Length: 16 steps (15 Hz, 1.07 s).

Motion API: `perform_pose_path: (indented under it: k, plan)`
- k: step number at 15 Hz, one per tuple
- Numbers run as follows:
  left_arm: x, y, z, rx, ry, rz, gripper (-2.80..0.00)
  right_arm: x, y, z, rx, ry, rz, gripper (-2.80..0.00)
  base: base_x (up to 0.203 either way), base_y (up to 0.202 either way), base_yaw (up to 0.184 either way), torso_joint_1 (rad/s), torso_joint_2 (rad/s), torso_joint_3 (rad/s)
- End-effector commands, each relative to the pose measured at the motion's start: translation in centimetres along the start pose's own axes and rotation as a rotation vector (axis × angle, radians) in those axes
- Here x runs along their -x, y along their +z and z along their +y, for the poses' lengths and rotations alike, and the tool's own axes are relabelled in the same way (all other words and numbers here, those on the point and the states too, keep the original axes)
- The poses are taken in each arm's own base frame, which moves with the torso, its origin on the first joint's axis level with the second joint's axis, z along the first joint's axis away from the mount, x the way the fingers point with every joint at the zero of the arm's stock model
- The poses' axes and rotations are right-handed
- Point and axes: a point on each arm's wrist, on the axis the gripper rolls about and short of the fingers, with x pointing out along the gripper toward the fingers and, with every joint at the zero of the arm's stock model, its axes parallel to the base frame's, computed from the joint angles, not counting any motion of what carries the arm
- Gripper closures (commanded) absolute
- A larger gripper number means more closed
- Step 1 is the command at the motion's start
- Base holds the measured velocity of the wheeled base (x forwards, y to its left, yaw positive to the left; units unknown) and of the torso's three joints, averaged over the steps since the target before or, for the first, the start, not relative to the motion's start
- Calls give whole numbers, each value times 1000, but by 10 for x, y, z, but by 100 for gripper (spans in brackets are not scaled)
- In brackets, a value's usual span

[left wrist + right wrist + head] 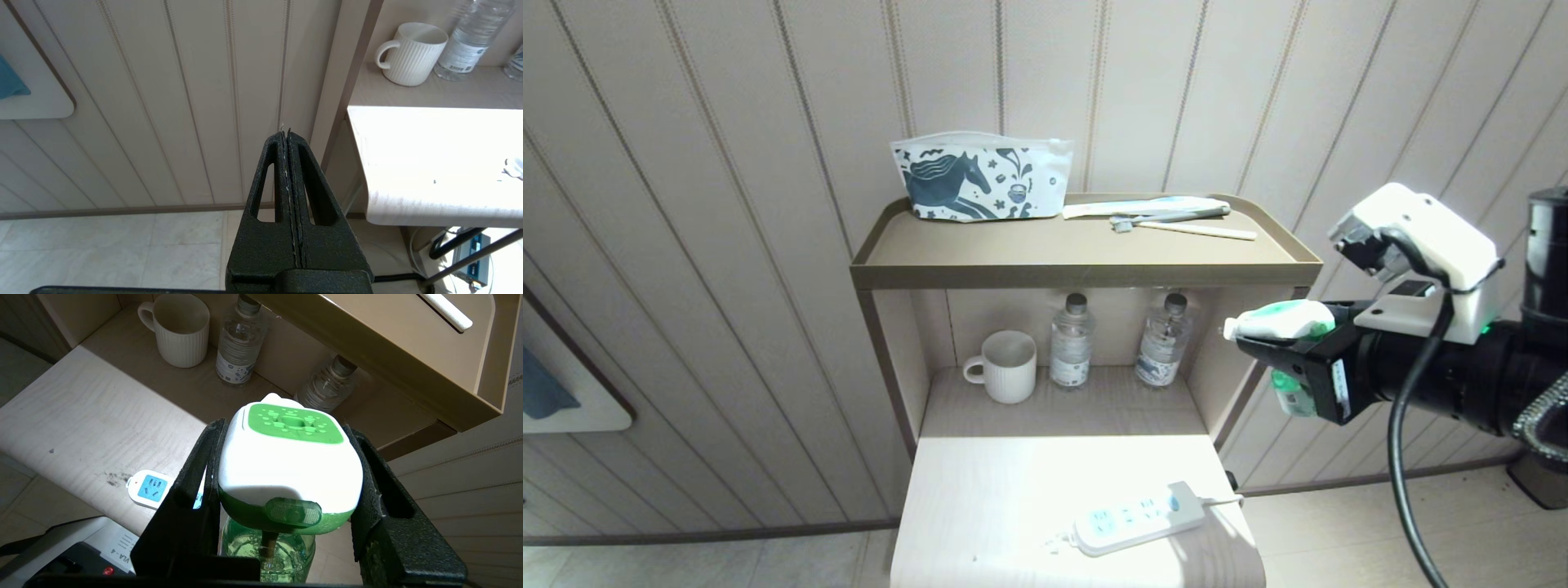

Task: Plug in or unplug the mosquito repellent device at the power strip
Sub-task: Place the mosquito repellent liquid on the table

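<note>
While the right tool (pixel 286 498) clamps the mosquito repellent device (pixel 290 465) by its white sides, raised well right of the desk (pixel 1013 490), it looks light, smooth and slippery; the power strip (pixel 1139 518) lies beyond. The left tool (pixel 288 171) is closed, empty.

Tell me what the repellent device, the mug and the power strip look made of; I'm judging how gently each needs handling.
Mosquito repellent device: smooth, slightly glossy white plastic body with a matte green face; its bottle is see-through green, probably plastic. Mug: likely ceramic, matte white, judging by its ribbed wall. Power strip: glossy white hard plastic with pale blue socket faces.
</note>
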Motion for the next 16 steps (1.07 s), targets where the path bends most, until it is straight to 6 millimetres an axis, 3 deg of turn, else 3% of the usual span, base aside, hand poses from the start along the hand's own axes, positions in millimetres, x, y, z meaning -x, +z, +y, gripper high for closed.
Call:
perform_pose_path:
  k: [1, 6, 16]
  plan:
    - [0, 0, 0, 0, 1, 2, 0, -4, 2, 1, 10, 3, -1, 0, 0, 0, 0, 0, 0, 0]
    - [0, 0, 0, 0, 0, 1, 0, -7, 2, 3, 21, 7, 4, 0, 0, 0, 0, -55, 118, 64]
    - [0, 0, 0, 0, 1, 2, 0, 2, 5, 1, 33, -2, -22, 0, 0, 0, 0, -197, 438, 230]
